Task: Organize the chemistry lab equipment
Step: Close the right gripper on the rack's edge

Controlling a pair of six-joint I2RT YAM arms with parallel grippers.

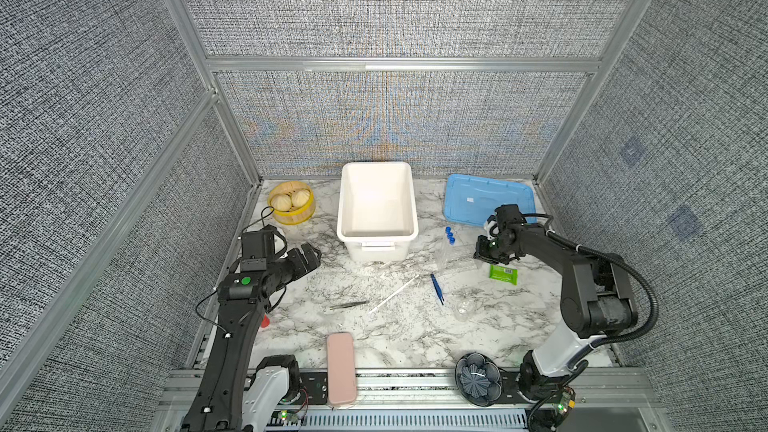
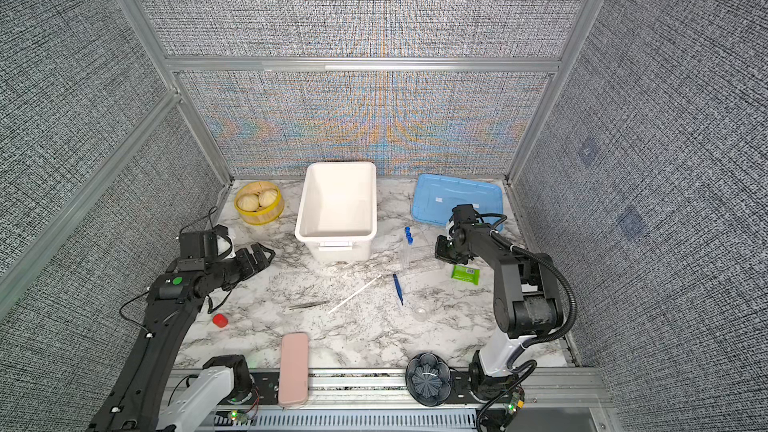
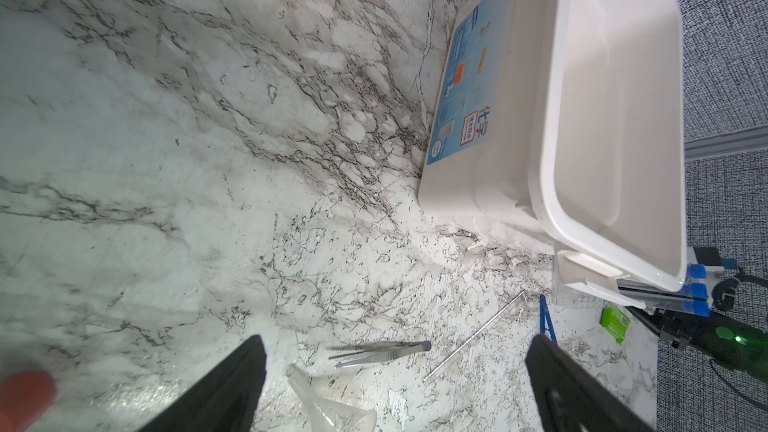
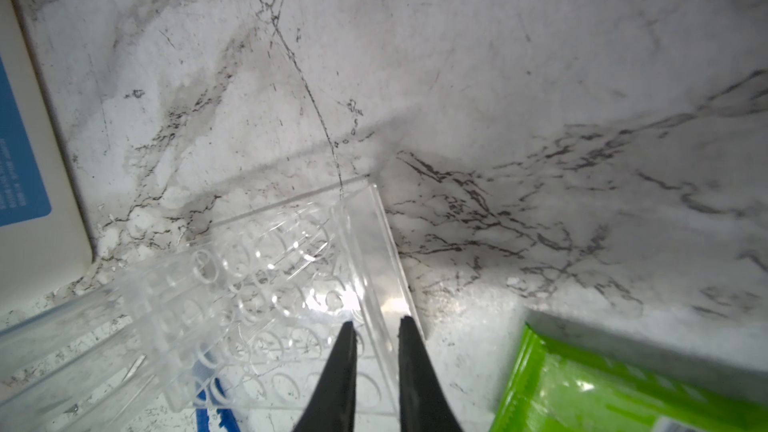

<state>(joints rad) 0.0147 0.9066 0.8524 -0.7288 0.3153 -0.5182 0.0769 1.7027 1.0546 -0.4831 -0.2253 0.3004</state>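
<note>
Bin [image 1: 340, 209], white and open-topped, stands beyond the right claw [image 4: 376, 324], past the clear tube rack [image 4: 291, 284], which lies on the marble right at the fingertips. The rack's long axis appears to run from the claw toward the bin, with the three blue-capped tubes [image 1: 449, 236] at its far side. Right jaws stand narrow astride the rack's near end wall; whether they pinch it yet cannot be told. Left claw [image 1: 309, 254] gapes wide and empty, well apart to the left of the bin, so the lift probably falls to the right arm.
</note>
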